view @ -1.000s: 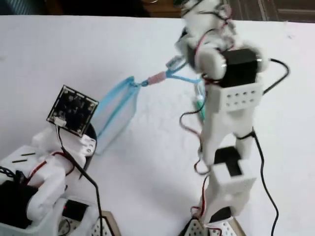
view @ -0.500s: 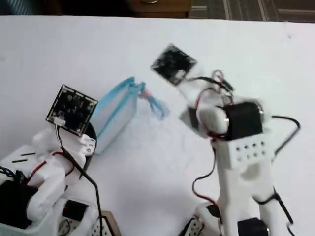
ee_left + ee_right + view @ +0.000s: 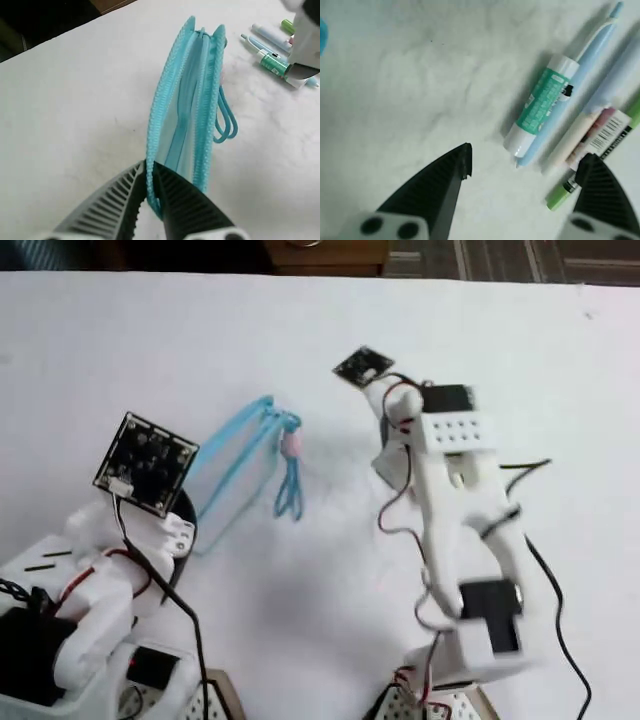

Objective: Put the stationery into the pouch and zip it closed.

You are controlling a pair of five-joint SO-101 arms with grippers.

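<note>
A light blue mesh pouch (image 3: 182, 115) stands on its edge on the white table, its zipper rows apart along the top. My left gripper (image 3: 149, 172) is shut on the pouch's near end. In the high view the pouch (image 3: 235, 470) lies left of centre, with its blue strap loop (image 3: 290, 490) and pink pull (image 3: 292, 445) loose beside it. My right gripper (image 3: 527, 167) is open just above the table, close to a green-and-white glue stick (image 3: 540, 107), a light blue pen (image 3: 580, 75) and a green marker (image 3: 562, 192) lying side by side. Nothing is between its fingers.
The right arm (image 3: 445, 470) stands over the stationery in the high view and hides it. The left arm's camera board (image 3: 147, 465) covers the pouch's near end. White table (image 3: 150, 340) stretches around; its far edge runs along the back.
The right gripper let go of the strap it was pulling to the right. The strap dropped beside the pouch, and the right arm swung back toward the near side, over the stationery.
</note>
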